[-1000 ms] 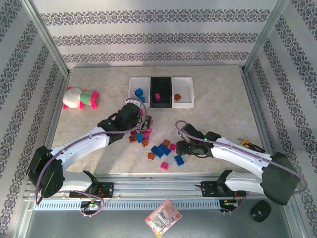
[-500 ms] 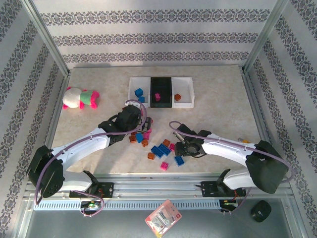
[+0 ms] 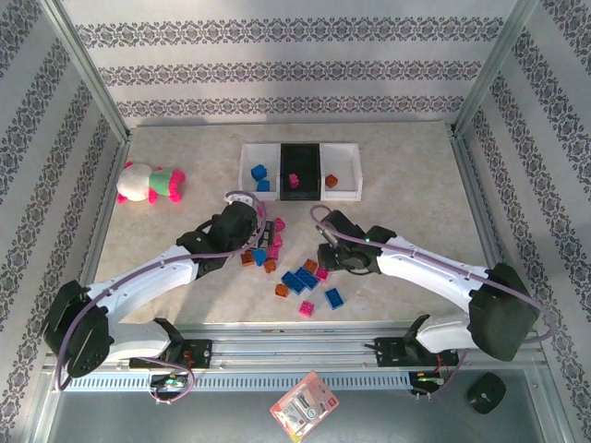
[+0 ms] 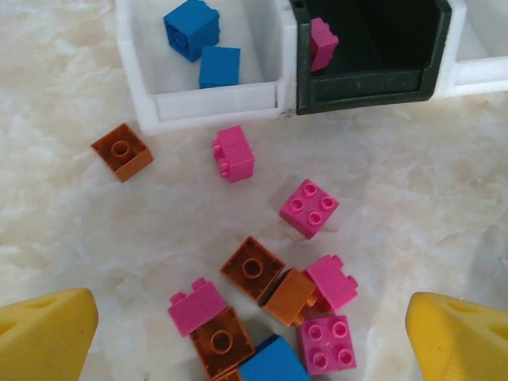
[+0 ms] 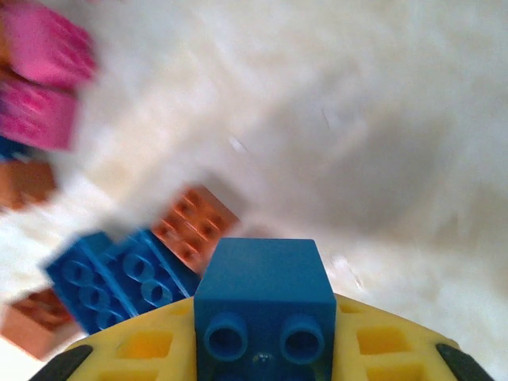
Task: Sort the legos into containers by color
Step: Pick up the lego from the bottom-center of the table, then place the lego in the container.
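Early going: two blue bricks (image 4: pixel 191 28) in the left white tray (image 4: pixel 214 103), one pink brick (image 4: pixel 322 41) in the black tray (image 4: pixel 365 79), apparently one orange brick (image 3: pixel 331 181) in the right white tray (image 3: pixel 349 192), most legos (image 4: pixel 254 270) loose on the table (image 4: pixel 413 198), left hand (image 4: pixel 252 337) spread above them, right hand (image 5: pixel 264 337) pinching a blue brick (image 5: pixel 264 278).

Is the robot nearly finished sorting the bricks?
No. Sorted: two blue bricks in the left white tray, one pink brick in the black tray, one orange brick in the right white tray. The right gripper holds a blue brick; the left gripper is open. A loose pile waits on the table.
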Robot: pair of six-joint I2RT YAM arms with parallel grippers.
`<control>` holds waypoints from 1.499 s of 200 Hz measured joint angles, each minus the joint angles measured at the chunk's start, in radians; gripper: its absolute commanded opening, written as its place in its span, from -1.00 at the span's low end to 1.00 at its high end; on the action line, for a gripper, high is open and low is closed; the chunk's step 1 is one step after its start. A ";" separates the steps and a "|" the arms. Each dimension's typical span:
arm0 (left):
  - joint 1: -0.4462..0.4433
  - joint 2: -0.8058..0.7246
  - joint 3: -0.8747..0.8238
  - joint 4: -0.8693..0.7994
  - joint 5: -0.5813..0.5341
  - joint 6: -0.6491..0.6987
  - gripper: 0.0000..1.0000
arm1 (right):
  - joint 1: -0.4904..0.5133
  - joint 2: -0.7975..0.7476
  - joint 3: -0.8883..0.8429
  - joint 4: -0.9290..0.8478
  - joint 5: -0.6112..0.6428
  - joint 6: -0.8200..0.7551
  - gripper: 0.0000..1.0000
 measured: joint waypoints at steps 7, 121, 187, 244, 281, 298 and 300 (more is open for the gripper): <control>0.000 -0.020 -0.013 -0.007 -0.007 -0.011 0.98 | 0.000 0.022 0.049 0.009 0.005 -0.020 -0.53; 0.000 -0.164 -0.132 -0.123 -0.046 -0.203 0.98 | -0.101 0.752 0.875 0.248 0.016 -0.299 -0.50; 0.001 -0.158 -0.139 -0.127 -0.046 -0.221 0.98 | -0.132 0.958 1.106 0.238 0.010 -0.354 0.02; 0.022 -0.097 -0.123 -0.146 -0.035 -0.241 0.98 | -0.130 0.786 0.921 0.271 -0.011 -0.372 0.48; 0.135 0.072 -0.020 -0.185 0.018 -0.252 0.99 | -0.119 0.496 0.590 0.377 -0.026 -0.374 0.55; 0.193 0.161 0.044 -0.186 0.034 -0.251 0.91 | -0.103 0.386 0.466 0.426 -0.031 -0.374 0.55; 0.200 0.171 0.052 -0.187 0.036 -0.251 0.91 | -0.101 0.379 0.457 0.430 -0.034 -0.374 0.56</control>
